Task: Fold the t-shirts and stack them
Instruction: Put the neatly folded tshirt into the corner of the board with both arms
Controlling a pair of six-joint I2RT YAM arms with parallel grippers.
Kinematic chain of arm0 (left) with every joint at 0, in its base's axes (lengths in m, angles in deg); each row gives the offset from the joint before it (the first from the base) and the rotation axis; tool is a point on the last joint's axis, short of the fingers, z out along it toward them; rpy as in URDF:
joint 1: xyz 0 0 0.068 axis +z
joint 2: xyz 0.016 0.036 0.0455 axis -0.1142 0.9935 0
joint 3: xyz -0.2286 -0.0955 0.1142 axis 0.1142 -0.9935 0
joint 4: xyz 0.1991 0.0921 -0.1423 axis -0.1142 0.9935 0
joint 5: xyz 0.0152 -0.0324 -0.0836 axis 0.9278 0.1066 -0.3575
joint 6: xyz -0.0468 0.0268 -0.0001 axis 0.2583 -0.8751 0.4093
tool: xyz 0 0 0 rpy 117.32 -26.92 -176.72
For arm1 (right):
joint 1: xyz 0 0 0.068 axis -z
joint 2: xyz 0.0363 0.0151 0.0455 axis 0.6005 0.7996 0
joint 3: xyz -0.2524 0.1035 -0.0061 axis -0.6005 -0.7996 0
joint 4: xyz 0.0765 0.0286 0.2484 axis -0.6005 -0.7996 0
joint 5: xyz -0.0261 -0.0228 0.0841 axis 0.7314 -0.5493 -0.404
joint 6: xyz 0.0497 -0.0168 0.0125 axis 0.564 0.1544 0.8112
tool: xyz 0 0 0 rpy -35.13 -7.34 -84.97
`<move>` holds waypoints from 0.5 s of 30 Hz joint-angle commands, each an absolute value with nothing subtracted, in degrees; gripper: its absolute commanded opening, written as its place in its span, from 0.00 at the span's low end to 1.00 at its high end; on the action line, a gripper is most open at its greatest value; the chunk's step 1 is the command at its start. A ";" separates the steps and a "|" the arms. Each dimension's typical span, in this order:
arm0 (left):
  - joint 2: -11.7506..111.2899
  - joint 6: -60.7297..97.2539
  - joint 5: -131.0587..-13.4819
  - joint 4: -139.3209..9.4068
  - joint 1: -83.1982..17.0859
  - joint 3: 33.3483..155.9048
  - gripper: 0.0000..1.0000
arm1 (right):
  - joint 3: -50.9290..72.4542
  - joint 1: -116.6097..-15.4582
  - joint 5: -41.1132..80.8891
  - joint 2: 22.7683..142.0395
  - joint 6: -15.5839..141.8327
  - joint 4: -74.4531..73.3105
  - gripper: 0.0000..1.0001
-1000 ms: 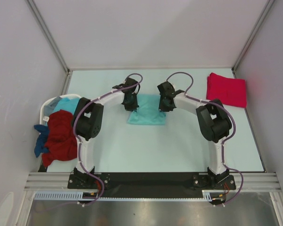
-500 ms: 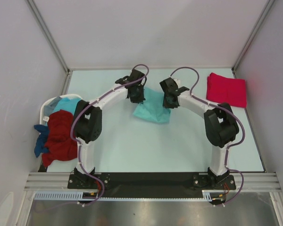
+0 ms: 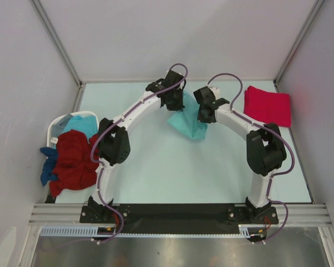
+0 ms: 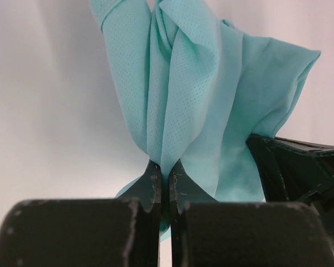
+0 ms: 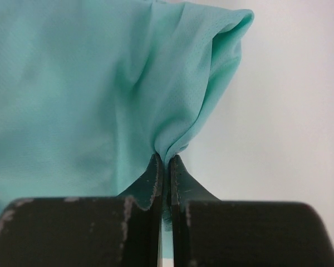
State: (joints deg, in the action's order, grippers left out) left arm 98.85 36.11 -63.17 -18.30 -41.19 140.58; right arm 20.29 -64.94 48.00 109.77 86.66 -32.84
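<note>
T-shirts, left to right: a dark red t-shirt (image 3: 72, 161) is heaped at the white basket (image 3: 54, 127) on the left edge of the surface (image 3: 156, 167). Left claw (image 4: 162, 167) is pinched tight on the teal t-shirt (image 3: 187, 123), cloth bunching just beyond its tips. Right claw (image 5: 162, 158) clamps the opposite edge, and the shirt sags between them. Pinkish-red t-shirt (image 3: 267, 105) lies folded far right.

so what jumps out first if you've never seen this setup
The teal shirt hangs bunched above the table's far middle, the left gripper and right gripper each pinched shut on its edge. Then the folded bright red shirt at the far right corner, and the dark red shirt heaped by the white basket at left.
</note>
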 commanded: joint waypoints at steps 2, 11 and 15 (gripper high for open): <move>101.54 35.95 -65.50 -15.66 -42.77 147.26 0.00 | 23.55 -62.92 51.78 105.56 85.67 -34.34 0.00; 104.35 36.74 -68.05 -15.13 -44.00 150.95 0.00 | 25.47 -59.24 55.83 104.77 85.66 -36.27 0.00; 105.23 36.74 -69.02 -15.48 -44.61 152.10 0.00 | 25.31 -58.27 57.14 104.42 86.37 -36.71 0.00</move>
State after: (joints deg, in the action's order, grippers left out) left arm 104.77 36.27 -66.73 -15.33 -43.57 148.56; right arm 22.74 -59.47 53.27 107.38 86.07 -36.31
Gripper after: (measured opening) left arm 0.027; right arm 0.035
